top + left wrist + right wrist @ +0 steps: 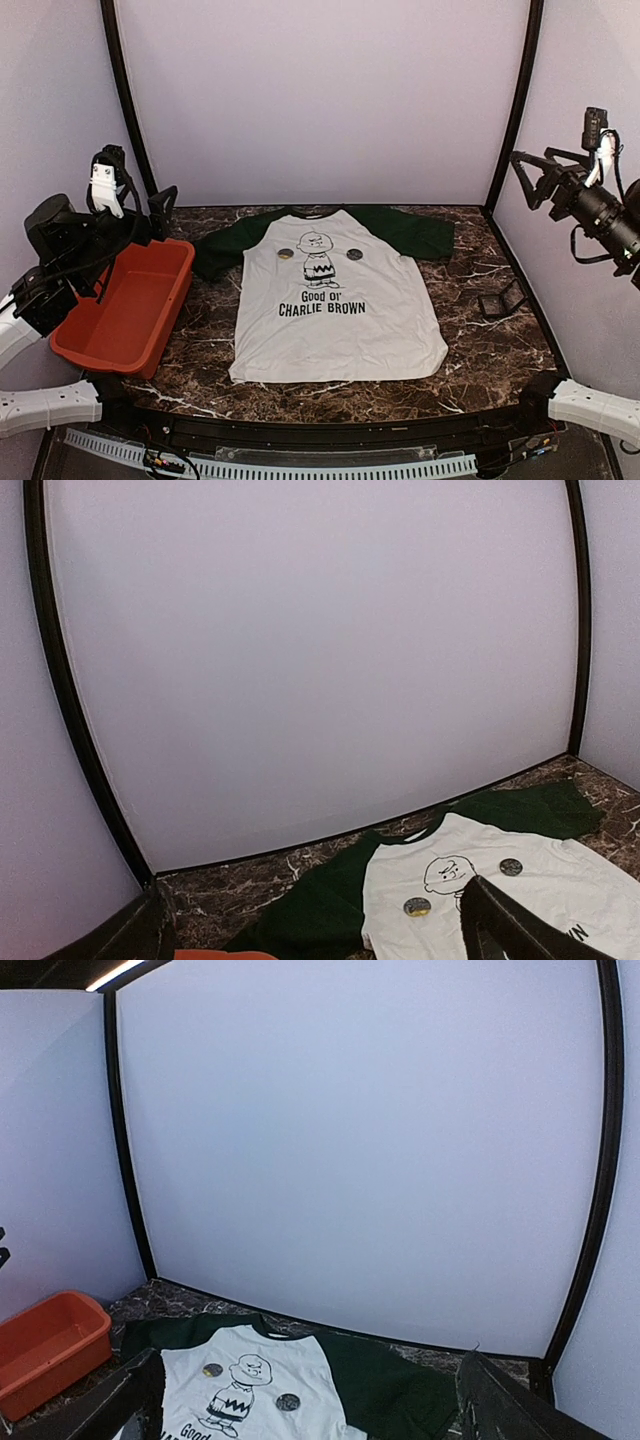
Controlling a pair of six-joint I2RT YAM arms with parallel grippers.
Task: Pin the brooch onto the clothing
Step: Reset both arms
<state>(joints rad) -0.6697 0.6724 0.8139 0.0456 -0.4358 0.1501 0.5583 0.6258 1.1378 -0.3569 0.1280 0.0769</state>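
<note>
Guest: Shirt status from your seat? And what are the arms up to?

Me: I've got the T-shirt (335,310) lying flat, print up, in the middle of the desk (480,340). Collar points at the back wall and the green sleeves are spread out to both sides. Two round brooches sit on the chest, one on each side of the cartoon boy's head: yellowish brooch (285,252) on my left, dark brooch (354,253) on my right. I can't tell from here whether either one is pinned through the fabric or just lying on it.

Guest: End effectors?

Me: Both are up in the air, well apart from the shirt, gripping nothing. Left end effector (310,890) hangs up by the far end of the red bin (125,305), which sits on the left side of the desk right next to the left sleeve. On its wrist cam I see the fingers (510,930) spread wide at the two bottom corners. Right end effector (523,180) is raised high off the right edge, jaws spread too. Its fingers (500,1405) frame the shirt the same way on that cam. I also see a small black clip-like thing (500,300) on the desk to the right of the shirt, apart from it, too small for me to say what it is.
</note>
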